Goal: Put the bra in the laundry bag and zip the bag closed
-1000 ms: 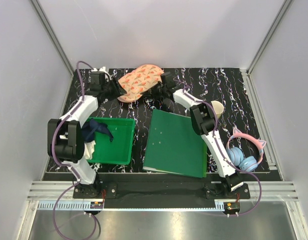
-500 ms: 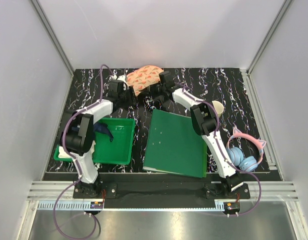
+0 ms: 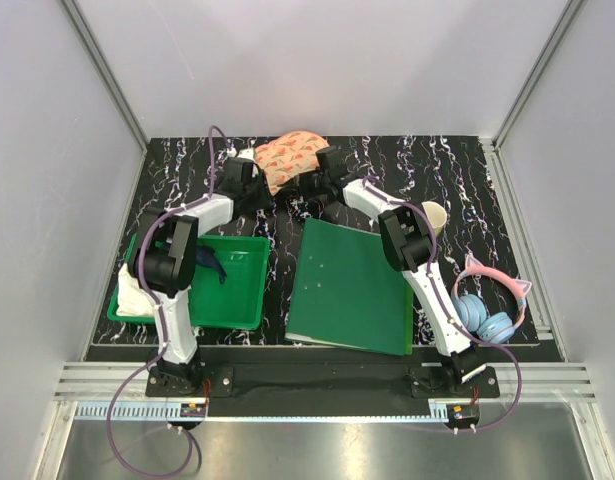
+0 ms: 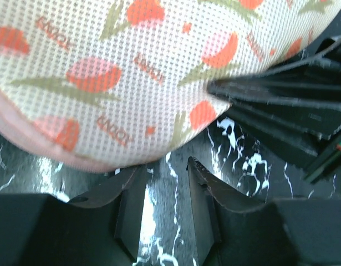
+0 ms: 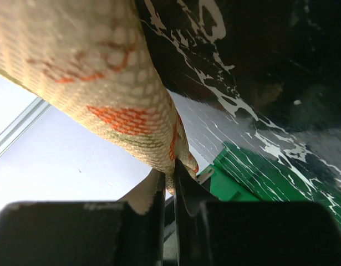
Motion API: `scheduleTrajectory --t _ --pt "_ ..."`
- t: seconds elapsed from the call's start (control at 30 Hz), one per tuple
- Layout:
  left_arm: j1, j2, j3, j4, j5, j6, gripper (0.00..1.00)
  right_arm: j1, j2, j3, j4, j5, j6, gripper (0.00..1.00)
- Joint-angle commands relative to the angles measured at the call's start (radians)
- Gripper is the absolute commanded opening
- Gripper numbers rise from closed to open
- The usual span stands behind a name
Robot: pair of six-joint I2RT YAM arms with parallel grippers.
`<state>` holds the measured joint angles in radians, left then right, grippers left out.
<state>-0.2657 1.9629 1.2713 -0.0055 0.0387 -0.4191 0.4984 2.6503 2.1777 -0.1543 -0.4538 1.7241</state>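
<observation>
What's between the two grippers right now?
The laundry bag, pinched by the right gripper, the open left gripper beside it; seen in the top view.

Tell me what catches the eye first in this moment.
The printed laundry bag stands out at the far middle of the table, with both arms reaching to it. The right gripper is pinched on its edge, while the left gripper sits open just short of its rim. Nearer, a green folder lies mid-table and cat-ear headphones lie at the right edge.
</observation>
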Motion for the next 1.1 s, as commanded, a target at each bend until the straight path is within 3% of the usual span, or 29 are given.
scheduleTrajectory --t 0.0,0.6,0.77,1.07 --pt "-0.006 0.034 0.071 0.064 -0.036 -0.013 0.41 0.014 -0.101 -0.004 0.022 0.023 0.025 0.12" --pt "-0.015 0.096 0.154 -0.013 -0.204 -0.081 0.25 0.017 -0.108 -0.029 0.047 0.01 0.051 0.06" --pt "-0.013 0.111 0.215 -0.083 -0.272 -0.078 0.0 0.017 -0.116 -0.047 0.053 0.007 0.046 0.04" --pt "0.028 0.045 0.165 -0.223 -0.251 -0.104 0.0 -0.015 -0.153 -0.145 0.084 0.0 -0.027 0.0"
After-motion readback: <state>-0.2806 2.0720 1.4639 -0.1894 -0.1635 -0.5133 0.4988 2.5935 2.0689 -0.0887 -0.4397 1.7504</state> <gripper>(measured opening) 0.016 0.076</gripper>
